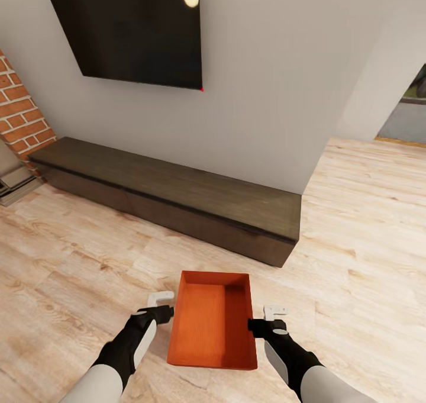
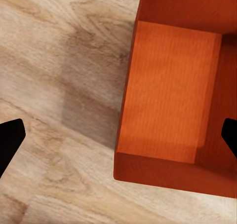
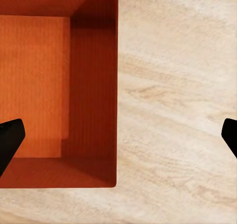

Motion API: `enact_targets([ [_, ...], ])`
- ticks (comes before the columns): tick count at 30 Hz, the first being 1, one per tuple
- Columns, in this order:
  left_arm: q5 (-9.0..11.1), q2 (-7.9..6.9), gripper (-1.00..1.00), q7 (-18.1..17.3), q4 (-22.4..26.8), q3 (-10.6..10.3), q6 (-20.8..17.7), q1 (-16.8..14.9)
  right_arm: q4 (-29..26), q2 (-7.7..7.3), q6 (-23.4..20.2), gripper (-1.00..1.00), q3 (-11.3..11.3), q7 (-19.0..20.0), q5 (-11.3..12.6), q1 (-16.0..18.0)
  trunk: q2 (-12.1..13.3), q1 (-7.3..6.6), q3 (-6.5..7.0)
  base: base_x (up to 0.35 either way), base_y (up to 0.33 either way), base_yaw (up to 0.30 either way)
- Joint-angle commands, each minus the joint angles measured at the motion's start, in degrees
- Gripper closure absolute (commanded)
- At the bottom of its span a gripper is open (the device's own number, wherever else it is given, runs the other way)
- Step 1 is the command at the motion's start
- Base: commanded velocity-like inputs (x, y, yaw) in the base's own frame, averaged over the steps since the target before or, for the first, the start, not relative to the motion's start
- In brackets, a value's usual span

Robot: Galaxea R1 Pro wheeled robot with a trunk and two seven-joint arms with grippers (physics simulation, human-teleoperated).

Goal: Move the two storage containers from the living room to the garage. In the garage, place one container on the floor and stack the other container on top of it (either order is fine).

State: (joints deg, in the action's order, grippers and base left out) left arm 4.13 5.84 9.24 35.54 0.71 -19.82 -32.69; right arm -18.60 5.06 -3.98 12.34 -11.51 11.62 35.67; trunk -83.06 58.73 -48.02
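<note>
Only one orange container (image 1: 213, 320) in sight, on light wood-plank floor (image 1: 71, 261) before a dark low cabinet (image 1: 177, 196) under the TV (image 1: 130, 27). Left gripper (image 1: 161, 303) and right gripper (image 1: 271, 318) spread wide, straddling opposite walls, holding nothing; contact unclear. Arms stretched forward, low.

Looking along my left claw (image 2: 118, 137), I see an orange-red storage container (image 2: 170, 91), open and empty, its ribbed flat bottom in plain sight. One dark fingertip (image 2: 9, 142) stands outside the container, over the light wood-plank floor (image 2: 59, 61); the other (image 2: 230, 134) shows over its inside, so my claw is spread wide across its wall. A grey shadow lies on the planks just beside the container.
</note>
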Motion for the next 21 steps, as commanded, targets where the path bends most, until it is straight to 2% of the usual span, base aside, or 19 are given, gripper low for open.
enact_targets([
  [1, 0.5, 0.04, -1.0, 0.2, 0.2, 0.1, -0.3, 0.0, -0.1, -0.04, -0.3, -1.0, 0.5, -0.4, 0.5, 0.0, 0.0, 0.0, -0.04, 0.0, 0.0, 0.0],
  [21, 0.7, 0.02, -1.0, 0.1, -0.6, -0.1, -1.1, 0.0, 0.0, 0.04, -0.3, -1.0, 0.6, 0.1, -0.1, 0.0, -7.6, 4.17, -3.45, 0.0, 0.0, 0.0],
])
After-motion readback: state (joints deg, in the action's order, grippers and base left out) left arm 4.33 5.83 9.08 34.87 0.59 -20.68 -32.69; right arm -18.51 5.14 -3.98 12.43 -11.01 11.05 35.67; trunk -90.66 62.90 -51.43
